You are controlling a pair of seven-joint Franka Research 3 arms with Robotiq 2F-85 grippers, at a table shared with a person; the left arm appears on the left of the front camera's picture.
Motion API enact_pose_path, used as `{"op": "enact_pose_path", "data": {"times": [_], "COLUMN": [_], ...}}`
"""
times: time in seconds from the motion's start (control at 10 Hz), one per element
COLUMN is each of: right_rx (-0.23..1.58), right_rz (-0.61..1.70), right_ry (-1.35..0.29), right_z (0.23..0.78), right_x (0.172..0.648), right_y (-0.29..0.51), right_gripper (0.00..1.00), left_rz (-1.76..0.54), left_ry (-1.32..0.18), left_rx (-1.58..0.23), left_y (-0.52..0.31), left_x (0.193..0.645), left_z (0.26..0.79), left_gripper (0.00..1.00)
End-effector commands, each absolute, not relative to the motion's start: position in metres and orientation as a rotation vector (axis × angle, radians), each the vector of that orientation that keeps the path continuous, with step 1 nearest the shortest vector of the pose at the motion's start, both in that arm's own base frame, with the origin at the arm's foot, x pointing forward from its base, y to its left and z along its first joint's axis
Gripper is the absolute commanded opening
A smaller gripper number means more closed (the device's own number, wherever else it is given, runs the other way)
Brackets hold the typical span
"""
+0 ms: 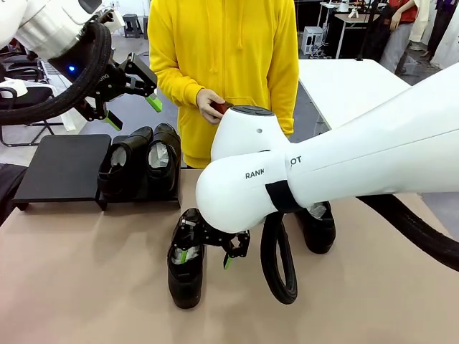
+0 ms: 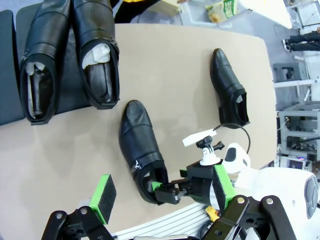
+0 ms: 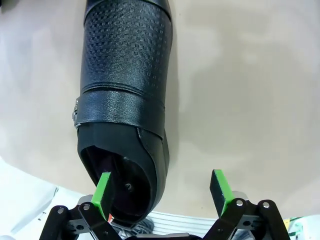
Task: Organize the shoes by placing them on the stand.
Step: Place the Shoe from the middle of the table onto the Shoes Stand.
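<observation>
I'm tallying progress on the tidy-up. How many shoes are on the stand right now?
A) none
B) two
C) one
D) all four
B: two shoes sit side by side on the stand, while the other two shoes lie on the table.

The tan desk is carrying the black stand at far left, one shoe mid-desk and another shoe farther right.

left arm raised | left jaws wide open | right arm low, across the middle | right jaws wide open
</observation>
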State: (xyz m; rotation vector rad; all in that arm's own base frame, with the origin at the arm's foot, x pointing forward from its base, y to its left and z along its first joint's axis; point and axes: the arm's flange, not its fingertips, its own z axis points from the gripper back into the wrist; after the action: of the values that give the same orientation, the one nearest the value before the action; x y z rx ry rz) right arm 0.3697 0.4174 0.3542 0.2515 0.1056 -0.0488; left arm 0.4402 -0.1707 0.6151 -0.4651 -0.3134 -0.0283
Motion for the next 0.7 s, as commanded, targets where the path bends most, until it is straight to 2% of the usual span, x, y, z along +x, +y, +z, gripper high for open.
{"op": "enact_pose_path", "data": {"times": [0.0,0.2,0.3,0.6], "right_rx": [0.253,0.252,0.249,0.298], "right_rz": [-0.044,-0.049,-0.013,-0.181], "right_ry": [0.086,0.105,0.033,-0.083], "right_z": [0.355,0.354,0.371,0.422], "right_x": [0.371,0.370,0.367,0.356], "right_y": [0.419,0.418,0.404,0.280], "right_gripper": [1.00,1.00,1.00,1.00], "left_rz": [-0.032,-0.032,-0.032,-0.032], "left_ry": [-0.325,-0.325,-0.325,-0.325], "left_rx": [-0.472,-0.472,-0.472,-0.472], "left_y": [-0.170,-0.170,-0.170,-0.170], "left_x": [0.440,0.440,0.440,0.440], "left_z": [0.615,0.615,0.615,0.615], "left_gripper": [1.00,1.00,1.00,1.00]}}
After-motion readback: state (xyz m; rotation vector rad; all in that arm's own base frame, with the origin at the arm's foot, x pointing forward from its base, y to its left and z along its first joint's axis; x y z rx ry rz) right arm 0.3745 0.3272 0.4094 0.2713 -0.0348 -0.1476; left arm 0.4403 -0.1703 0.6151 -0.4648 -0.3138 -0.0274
